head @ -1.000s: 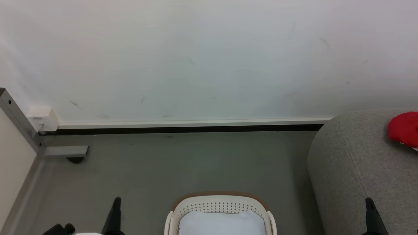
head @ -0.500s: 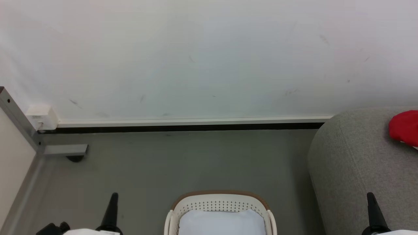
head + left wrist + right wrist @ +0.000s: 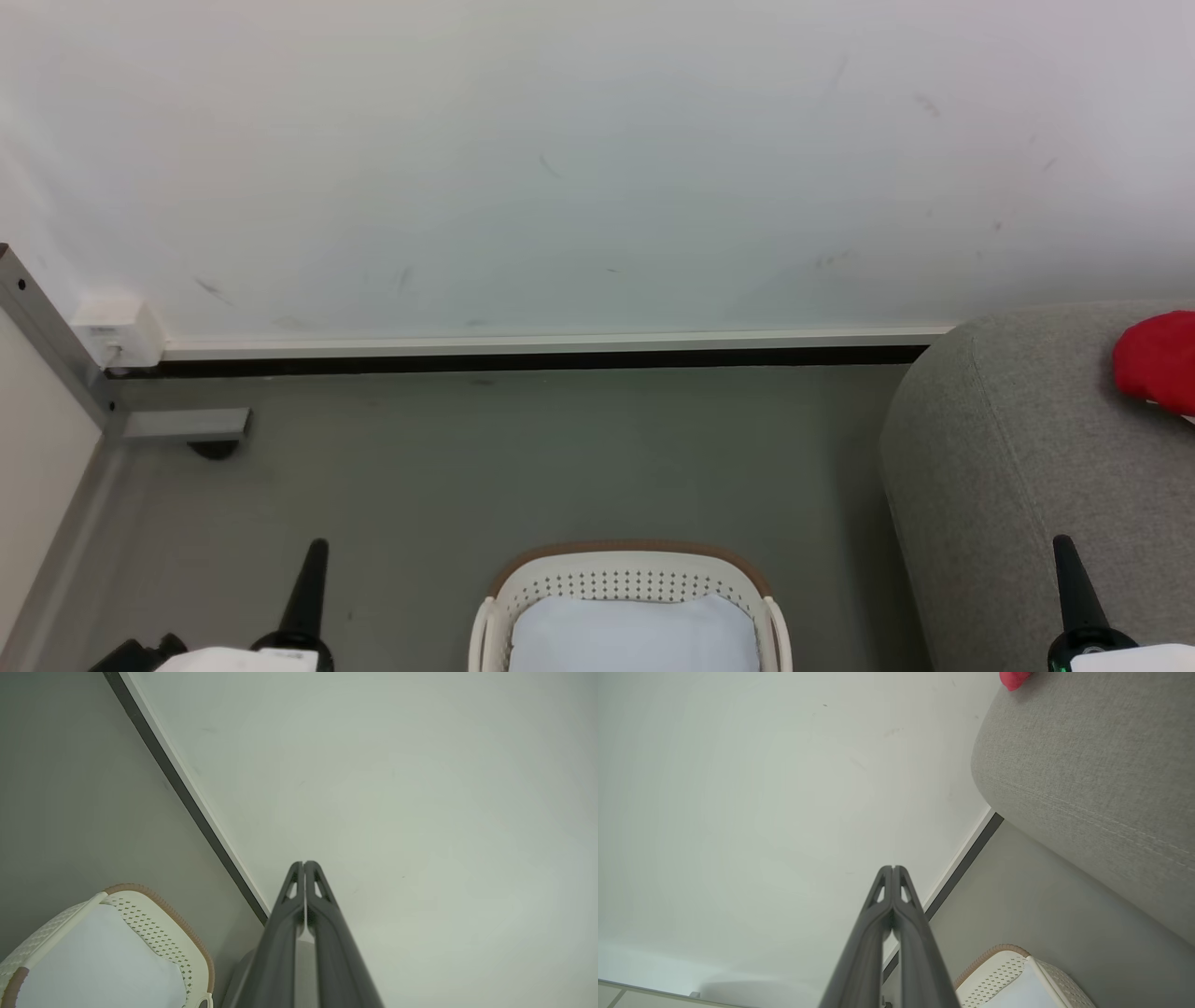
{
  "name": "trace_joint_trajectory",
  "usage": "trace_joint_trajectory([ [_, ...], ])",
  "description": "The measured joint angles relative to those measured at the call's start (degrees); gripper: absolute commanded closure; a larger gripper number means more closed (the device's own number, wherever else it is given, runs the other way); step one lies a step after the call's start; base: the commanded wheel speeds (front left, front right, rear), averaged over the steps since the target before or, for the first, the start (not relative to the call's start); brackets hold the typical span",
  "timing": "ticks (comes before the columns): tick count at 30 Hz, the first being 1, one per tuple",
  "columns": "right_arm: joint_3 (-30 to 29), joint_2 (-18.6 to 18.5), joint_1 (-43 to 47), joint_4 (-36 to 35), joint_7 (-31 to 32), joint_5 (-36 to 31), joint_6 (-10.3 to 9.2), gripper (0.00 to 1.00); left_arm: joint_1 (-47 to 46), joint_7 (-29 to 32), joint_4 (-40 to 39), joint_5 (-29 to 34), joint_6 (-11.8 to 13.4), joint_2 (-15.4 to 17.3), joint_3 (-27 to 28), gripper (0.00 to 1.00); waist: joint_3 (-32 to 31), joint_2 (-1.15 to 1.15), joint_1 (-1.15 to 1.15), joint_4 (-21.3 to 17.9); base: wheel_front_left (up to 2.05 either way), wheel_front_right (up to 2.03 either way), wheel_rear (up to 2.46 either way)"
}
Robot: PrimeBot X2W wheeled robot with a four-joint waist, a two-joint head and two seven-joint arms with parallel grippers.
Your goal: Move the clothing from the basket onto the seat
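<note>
The basket (image 3: 630, 567) stands on the floor (image 3: 560, 457) at the near centre, with a cloth (image 3: 635, 635) lying in it. The sofa (image 3: 1018, 467) stands right of the basket, apart from it, its far end near the wall (image 3: 560, 168). The garment (image 3: 1158, 359) lies on the sofa. The baseboard (image 3: 551, 343) runs along the foot of the wall, behind the basket. The left gripper (image 3: 317, 551) is left of the basket; the right gripper (image 3: 1061, 546) is right of it, overlapping the sofa in the head view.

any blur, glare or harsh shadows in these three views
Head view: even, soft light, no glare, sofa and basket sharp. Left wrist view: left end effector softens toward the lens. Right wrist view: sofa weave crisp, red garment cropped by the top edge.
</note>
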Motion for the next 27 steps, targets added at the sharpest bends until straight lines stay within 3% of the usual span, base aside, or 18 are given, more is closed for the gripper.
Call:
trace_joint_trajectory([
  [27,-0.65,-0.18,-1.4,-1.09,3.49,12.95,-0.01,1.0,-1.47,3.46,-1.04,-12.67,-0.13,0.04,1.96,1.0,0.82,0.0,0.0,-0.08,0.0,0.0,0.0],
])
